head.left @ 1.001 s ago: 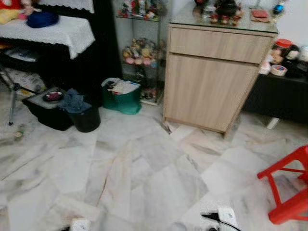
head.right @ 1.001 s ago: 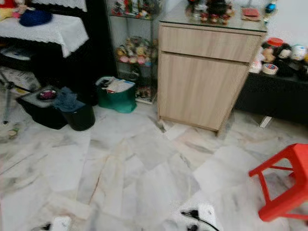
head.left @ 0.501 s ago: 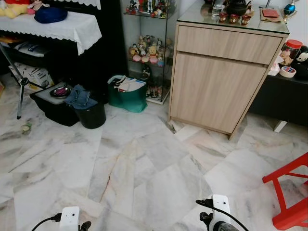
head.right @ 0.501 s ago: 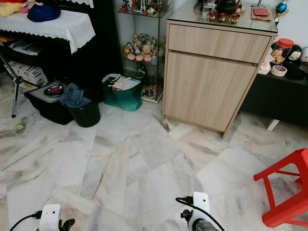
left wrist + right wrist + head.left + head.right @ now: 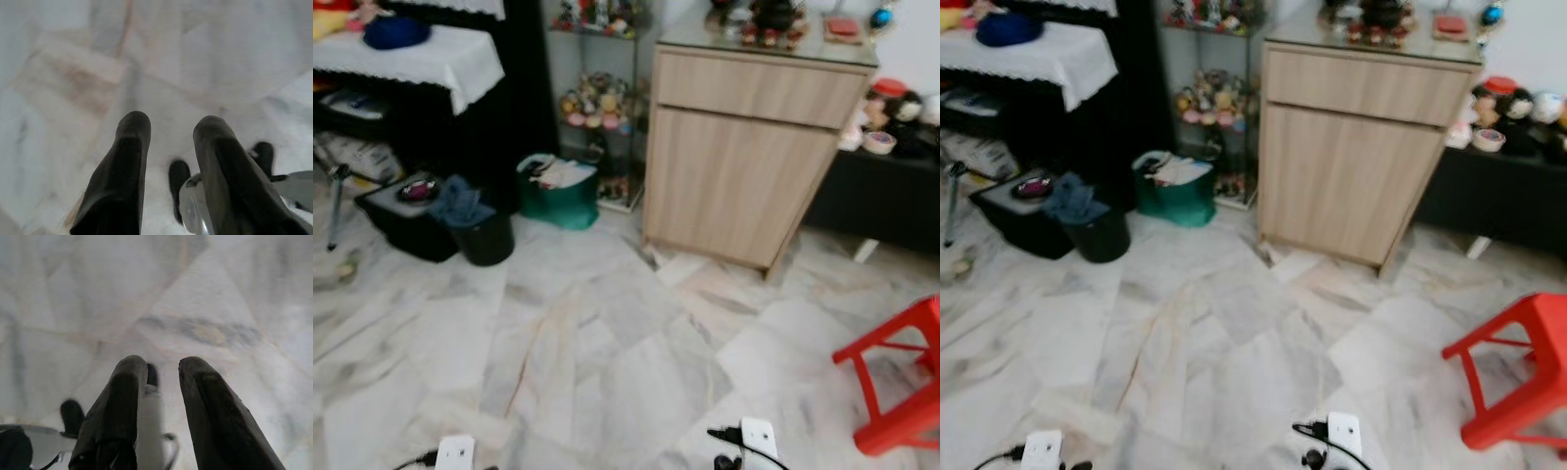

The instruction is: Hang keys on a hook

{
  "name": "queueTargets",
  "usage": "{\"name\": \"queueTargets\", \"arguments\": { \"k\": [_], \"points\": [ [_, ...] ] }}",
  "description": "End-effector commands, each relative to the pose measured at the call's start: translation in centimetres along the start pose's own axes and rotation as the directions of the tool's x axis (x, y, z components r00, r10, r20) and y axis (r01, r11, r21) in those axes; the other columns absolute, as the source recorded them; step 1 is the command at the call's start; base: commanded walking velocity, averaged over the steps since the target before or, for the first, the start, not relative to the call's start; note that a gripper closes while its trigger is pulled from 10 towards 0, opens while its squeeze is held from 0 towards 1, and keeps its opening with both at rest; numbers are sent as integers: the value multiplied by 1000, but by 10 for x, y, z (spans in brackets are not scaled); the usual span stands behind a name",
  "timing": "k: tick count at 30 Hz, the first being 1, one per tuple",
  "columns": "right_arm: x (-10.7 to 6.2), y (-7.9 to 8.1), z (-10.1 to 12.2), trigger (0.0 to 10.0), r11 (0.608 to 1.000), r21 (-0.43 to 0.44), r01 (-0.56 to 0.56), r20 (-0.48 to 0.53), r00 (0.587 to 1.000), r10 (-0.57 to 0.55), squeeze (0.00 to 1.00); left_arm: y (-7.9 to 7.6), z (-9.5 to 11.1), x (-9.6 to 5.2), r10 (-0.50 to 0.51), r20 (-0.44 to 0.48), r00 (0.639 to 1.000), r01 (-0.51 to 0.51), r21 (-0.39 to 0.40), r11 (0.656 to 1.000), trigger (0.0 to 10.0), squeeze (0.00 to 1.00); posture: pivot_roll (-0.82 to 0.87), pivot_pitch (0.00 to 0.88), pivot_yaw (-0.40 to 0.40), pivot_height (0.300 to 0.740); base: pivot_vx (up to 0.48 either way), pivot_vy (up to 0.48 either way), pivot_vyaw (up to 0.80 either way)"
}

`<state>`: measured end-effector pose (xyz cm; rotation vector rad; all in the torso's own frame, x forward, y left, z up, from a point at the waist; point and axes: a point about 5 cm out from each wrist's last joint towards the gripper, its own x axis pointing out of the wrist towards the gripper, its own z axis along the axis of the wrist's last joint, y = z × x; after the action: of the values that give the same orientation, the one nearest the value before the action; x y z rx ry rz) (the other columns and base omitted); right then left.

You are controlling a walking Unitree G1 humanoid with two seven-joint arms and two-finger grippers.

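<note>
Both grippers hang over white marble floor [image 5: 607,352], holding nothing.
Left gripper [image 5: 166,127] and right gripper [image 5: 164,363] each show two black fingers slightly apart (bare tile between them). Light wooden cabinet with glass top [image 5: 749,147] stands ahead, red plastic stool [image 5: 896,382] to its right. Compared with half a second ago, the view is blurrier and shifted; keys cannot be made out.

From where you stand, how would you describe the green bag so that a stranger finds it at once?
Find the tall light wooden cabinet. To its left stands a glass shelf of figurines; the green bag sits on the floor at the shelf's foot. Only it is green; the bins beside it are black.
</note>
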<state>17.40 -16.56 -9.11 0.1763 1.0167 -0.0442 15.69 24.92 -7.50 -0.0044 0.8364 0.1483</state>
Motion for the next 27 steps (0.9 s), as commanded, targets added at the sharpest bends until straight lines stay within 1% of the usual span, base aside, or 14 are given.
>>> {"name": "queueTargets", "arguments": {
  "k": [1, 4, 7, 11, 15, 27],
  "points": [
    [0, -2, 2, 10000, 1000, 12, 10, 10, 1000, -10, 0, 1, 2, 0, -3, 9, 1000, 3, 8, 1000, 10000, 0, 63, 0, -32, 740, 0, -304, -744],
    [0, -1, 3, 10000, 1000, 10, 8, 16, 1000, -8, 0, 1, 2, 0, -7, 11, 1000, 7, 12, 1000, 10000, 0, 62, 0, -33, 740, 0, -304, -400],
    [0, -2, 1, 10000, 1000, 9, 11, 13, 1000, -11, 0, 1, 2, 0, -10, 15, 1000, 10, 13, 1000, 10000, 0, 67, 0, -36, 740, 0, -304, 0],
    [-2, -8, -4, 10000, 999, 12, 32, 1, 999, -32, 0, -1, 4, 0, -19, 22, 1000, 19, 18, 1000, 10000, 0, 72, 0, -40, 740, 0, -306, 0],
    [0, -2, 2, 10000, 1000, 6, 24, 11, 1000, -24, 0, 0, 6, 1, -13, 20, 1000, 13, 17, 1000, 10000, 0, 77, 0, -44, 740, 0, -306, 0],
    [0, 1, 3, 10000, 1000, 5, 11, 16, 1000, -11, 0, 3, 8, 1, -3, 13, 1000, 3, 21, 1000, 10000, 0, 79, 0, -31, 740, 0, -304, 0]
  ]
}}
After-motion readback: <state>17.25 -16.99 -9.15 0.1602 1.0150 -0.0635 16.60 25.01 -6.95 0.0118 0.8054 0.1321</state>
